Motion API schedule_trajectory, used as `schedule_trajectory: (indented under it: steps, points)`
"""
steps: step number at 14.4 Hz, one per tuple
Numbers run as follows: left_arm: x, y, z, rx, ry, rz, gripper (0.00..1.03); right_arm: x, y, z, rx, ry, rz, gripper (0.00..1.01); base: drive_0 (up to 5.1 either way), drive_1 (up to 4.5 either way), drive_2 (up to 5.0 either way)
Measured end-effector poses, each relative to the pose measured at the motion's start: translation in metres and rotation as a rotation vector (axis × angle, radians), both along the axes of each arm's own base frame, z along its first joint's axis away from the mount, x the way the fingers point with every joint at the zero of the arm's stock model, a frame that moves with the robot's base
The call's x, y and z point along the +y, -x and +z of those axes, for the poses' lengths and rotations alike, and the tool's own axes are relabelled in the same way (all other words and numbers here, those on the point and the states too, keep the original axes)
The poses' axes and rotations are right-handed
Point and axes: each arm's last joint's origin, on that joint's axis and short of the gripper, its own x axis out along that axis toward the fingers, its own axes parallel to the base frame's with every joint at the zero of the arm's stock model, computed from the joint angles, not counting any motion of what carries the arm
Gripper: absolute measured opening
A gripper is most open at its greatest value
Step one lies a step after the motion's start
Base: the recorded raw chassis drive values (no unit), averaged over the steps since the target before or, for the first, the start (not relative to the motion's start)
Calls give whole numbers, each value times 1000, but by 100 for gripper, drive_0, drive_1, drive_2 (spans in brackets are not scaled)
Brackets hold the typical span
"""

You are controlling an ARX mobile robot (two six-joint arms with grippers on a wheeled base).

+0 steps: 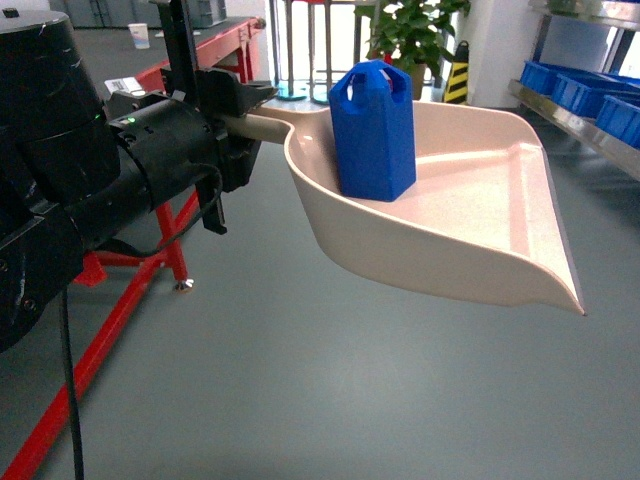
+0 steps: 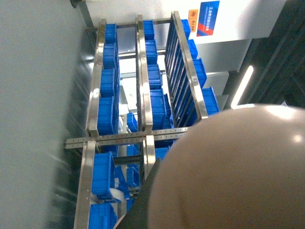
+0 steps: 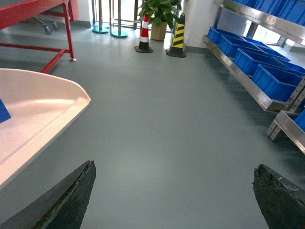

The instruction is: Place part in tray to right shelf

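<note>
Head view: the left gripper (image 1: pixel 240 115), at upper left, is clamped on the handle of the cream tray (image 1: pixel 480 235), held level above the grey floor (image 1: pixel 300 390); the blue part (image 1: pixel 372 130) stands upright at the tray's back.

Left wrist view: here the steel shelf (image 2: pixel 143 119) appears end-on, filled with blue crates (image 2: pixel 107 107).

Right wrist view: the right gripper (image 3: pixel 174 195), at the bottom edge, has fingers spread wide, holding nothing, beside the tray's lip.

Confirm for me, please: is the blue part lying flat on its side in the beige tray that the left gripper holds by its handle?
Not quite: in the head view the part stands upright in the tray, not on its side. The left gripper does hold the tray's handle.
</note>
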Motion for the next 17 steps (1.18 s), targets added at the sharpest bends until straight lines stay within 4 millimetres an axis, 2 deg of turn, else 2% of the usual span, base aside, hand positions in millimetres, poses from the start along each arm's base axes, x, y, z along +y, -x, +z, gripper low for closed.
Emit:
schedule_trajectory:
  steps: [17]
  points:
    - [1,0,0,-4,2,2,12,0,0,0,0,0,0,98,-5,395,-405]
